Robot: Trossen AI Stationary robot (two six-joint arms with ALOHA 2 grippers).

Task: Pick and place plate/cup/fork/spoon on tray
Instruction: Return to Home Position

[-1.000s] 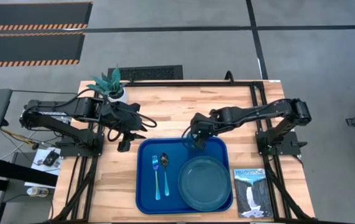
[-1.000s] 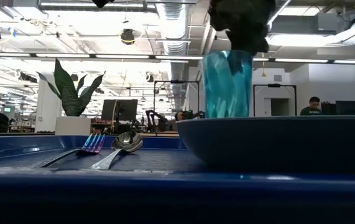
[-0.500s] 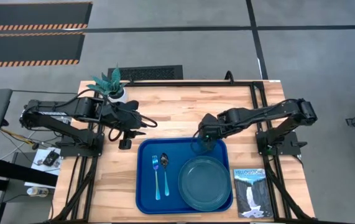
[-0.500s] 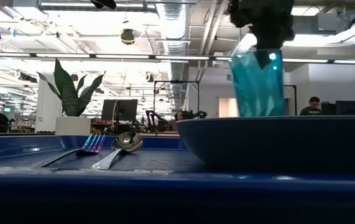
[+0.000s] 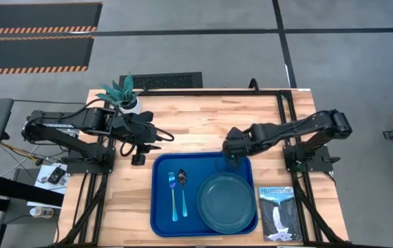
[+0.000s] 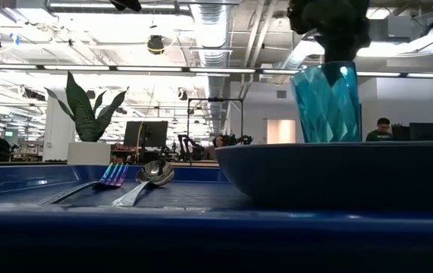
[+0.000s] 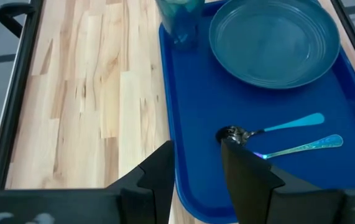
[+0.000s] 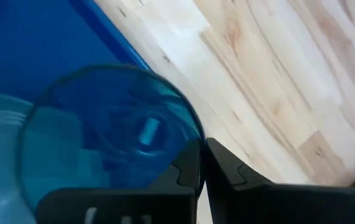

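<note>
The blue tray [image 5: 163, 219] lies on the wooden table. On it are the teal plate [image 5: 225, 202], the fork [image 5: 173, 196] and the spoon [image 5: 183, 189]. My right gripper [image 5: 232, 157] is over the tray's far right corner, shut on the translucent teal cup [image 6: 326, 102], which also shows in the left wrist view as the cup [image 7: 180, 18]. The plate's rim hides the cup's base in the low view. My left gripper [image 5: 138, 157] hangs open above bare wood off the tray's far left corner. My right gripper holds the cup by its rim [image 8: 197, 144], one finger inside the wall and one outside. The fingers come from above, pointing steeply down. The cup hangs nearly upright, mouth up. Whether its base touches the tray I cannot tell.
A book with a waterfall cover [image 5: 277, 212] lies right of the tray. A white pot with a teal plant [image 5: 122, 95] stands at the far left corner. Bare wood [image 5: 124, 207] stretches left of the tray and along the far side.
My right gripper has carried the cup toward the table's right edge along the tray's far side and has tipped to point more steeply down. The cup, upright a second ago, now leans slightly.
</note>
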